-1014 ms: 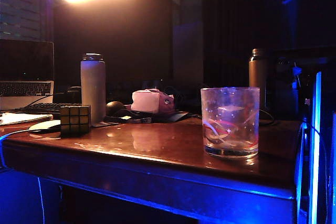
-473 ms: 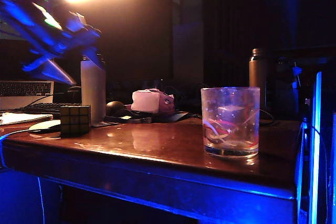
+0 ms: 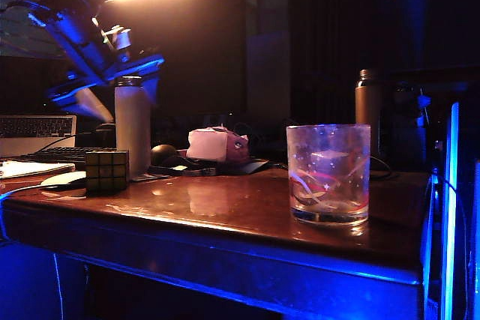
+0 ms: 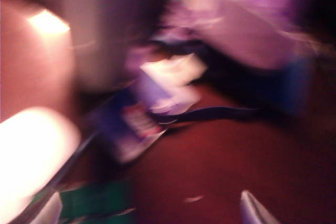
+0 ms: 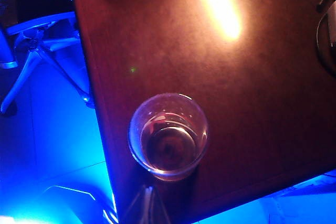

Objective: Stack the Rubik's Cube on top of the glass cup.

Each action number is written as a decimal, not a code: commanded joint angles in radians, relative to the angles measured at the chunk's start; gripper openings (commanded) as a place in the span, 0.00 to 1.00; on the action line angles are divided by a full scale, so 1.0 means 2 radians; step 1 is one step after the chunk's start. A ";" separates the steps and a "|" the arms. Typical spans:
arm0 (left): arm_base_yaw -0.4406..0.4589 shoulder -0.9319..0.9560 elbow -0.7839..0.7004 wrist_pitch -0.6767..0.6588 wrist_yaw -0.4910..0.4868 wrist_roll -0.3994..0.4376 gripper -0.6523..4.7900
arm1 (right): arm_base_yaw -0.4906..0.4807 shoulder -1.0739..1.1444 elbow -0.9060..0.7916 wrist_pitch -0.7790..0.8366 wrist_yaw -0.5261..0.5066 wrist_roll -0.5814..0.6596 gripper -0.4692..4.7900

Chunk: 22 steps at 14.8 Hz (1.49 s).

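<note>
Motion on the left is the news: a second ago that side of the exterior view showed no arm, and now the left tool [image 3: 112, 84] hangs high above the back of the table [image 3: 225, 207], close by the pale bottle [image 3: 133, 125] and well above the Rubik's Cube [image 3: 107, 171]. Its two fingers look spread, with nothing between them; the left wrist view is too smeared to add anything. The cube has not shifted and sits near the left end of the table. Further right, a pink bundle [image 3: 217, 144] lies at the back. The glass cup [image 3: 328, 174] stands upright and empty near the front right corner, unmoved. The right tool just shows at the top right edge of the exterior view; its wrist camera looks straight down on the cup [image 5: 168, 136], its fingers mostly out of shot, so I cannot tell their state. I judge the reach for the cube is well under way
</note>
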 commanded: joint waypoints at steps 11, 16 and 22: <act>-0.003 0.032 0.003 -0.051 -0.065 -0.005 1.00 | 0.000 -0.001 0.002 0.013 -0.001 0.002 0.09; -0.004 0.024 0.003 -0.046 -0.077 -0.007 1.00 | 0.000 -0.001 0.002 0.023 -0.001 0.002 0.09; -0.005 0.043 0.003 -0.021 -0.080 -0.010 1.00 | 0.000 -0.001 0.002 0.024 -0.001 0.002 0.09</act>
